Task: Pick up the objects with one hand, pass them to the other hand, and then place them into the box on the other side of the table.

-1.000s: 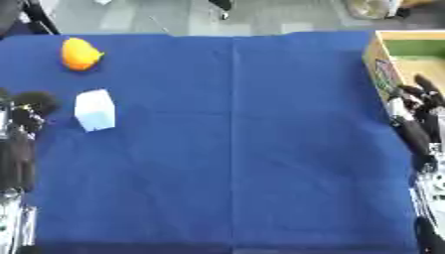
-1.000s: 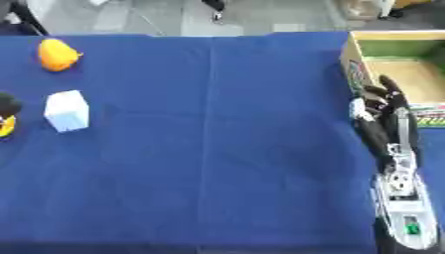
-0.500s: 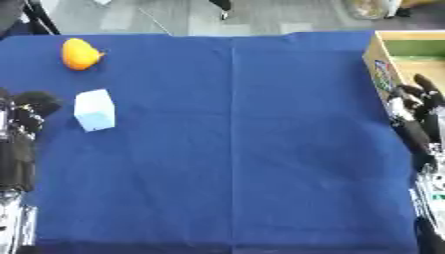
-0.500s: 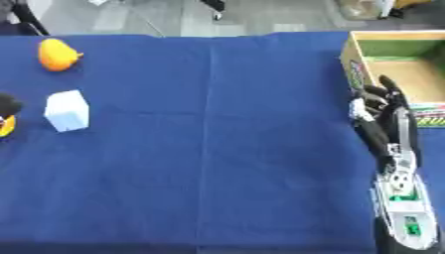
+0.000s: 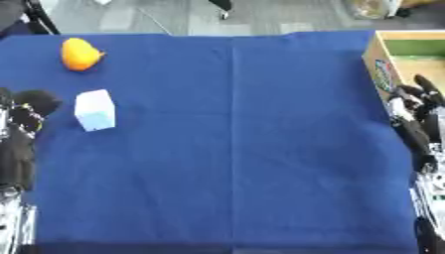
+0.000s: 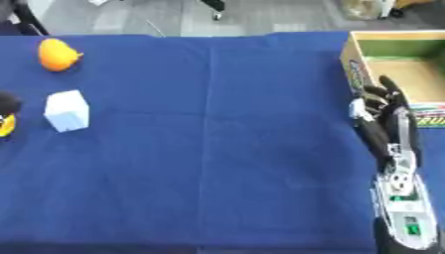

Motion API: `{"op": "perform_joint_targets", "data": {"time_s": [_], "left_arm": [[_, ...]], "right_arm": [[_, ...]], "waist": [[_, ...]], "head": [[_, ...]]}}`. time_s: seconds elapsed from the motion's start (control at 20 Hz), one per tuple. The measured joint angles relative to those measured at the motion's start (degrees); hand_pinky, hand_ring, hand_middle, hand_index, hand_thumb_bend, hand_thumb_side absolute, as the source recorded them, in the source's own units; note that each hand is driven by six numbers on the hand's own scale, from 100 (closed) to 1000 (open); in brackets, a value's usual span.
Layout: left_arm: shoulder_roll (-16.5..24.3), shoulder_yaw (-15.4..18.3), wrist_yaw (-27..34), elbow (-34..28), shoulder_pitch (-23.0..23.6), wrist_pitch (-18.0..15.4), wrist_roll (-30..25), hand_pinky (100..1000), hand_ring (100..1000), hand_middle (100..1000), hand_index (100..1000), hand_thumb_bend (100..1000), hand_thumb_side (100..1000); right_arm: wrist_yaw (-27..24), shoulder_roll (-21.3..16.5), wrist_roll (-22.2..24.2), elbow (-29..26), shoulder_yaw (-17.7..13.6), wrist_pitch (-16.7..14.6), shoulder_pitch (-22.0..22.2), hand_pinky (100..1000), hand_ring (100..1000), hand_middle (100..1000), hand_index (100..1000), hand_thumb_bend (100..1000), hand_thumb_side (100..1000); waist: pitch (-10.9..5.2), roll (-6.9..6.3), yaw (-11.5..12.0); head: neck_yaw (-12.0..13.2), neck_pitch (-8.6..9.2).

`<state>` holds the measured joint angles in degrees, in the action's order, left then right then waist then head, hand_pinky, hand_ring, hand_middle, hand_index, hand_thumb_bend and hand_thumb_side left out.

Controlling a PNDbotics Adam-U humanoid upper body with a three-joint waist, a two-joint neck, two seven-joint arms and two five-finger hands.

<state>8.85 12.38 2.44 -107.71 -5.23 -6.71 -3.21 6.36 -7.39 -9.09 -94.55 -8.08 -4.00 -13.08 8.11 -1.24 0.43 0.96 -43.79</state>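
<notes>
White cube (image 5: 95, 110) just right of left hand (image 5: 26, 115), fingers curled, empty | right hand (image 6: 382, 116) relaxed beside box (image 6: 358, 59)

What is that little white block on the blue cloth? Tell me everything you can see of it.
The white block is a small box-shaped thing, pale white with a faint bluish tint on its shaded sides, with plain faces; its material cannot be told. It stands turned a little askew on the blue cloth, at the table's left side, below the orange object. The robot's left hand is close beside it, apart from it. Only the cloth touches it.
</notes>
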Motion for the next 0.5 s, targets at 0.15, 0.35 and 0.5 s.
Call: {"op": "perform_joint_targets", "data": {"time_s": [0.15, 0.35, 0.5], "left_arm": [[4.2, 0.9, -2.6, -0.3, -0.5, -1.9, -1.0, 823, 713, 661, 720, 392, 779], [10.3, 1.3, -6.4, 1.7, -0.5, -4.2, -4.0, 826, 751, 721, 810, 445, 729], [14.6, -0.2, -9.2, 5.0, -1.5, -4.6, -6.6, 827, 766, 748, 847, 503, 643]], "right_arm": [[0.2, -0.1, 0.0, 0.3, 0.0, 0.0, 0.0, 739, 725, 763, 937, 141, 396], [0.5, -0.6, 0.0, 0.3, 0.0, 0.0, 0.1, 739, 725, 763, 937, 141, 396], [0.7, -1.1, 0.1, 0.3, 0.0, 0.1, 0.5, 739, 725, 763, 937, 141, 396]], "waist": [[-0.01, -0.03, 0.0], [-0.34, -0.67, 0.2], [-0.47, -1.7, 0.1]], "head": [[0.0, 0.0], [0.0, -0.01], [0.0, -0.01]]}}
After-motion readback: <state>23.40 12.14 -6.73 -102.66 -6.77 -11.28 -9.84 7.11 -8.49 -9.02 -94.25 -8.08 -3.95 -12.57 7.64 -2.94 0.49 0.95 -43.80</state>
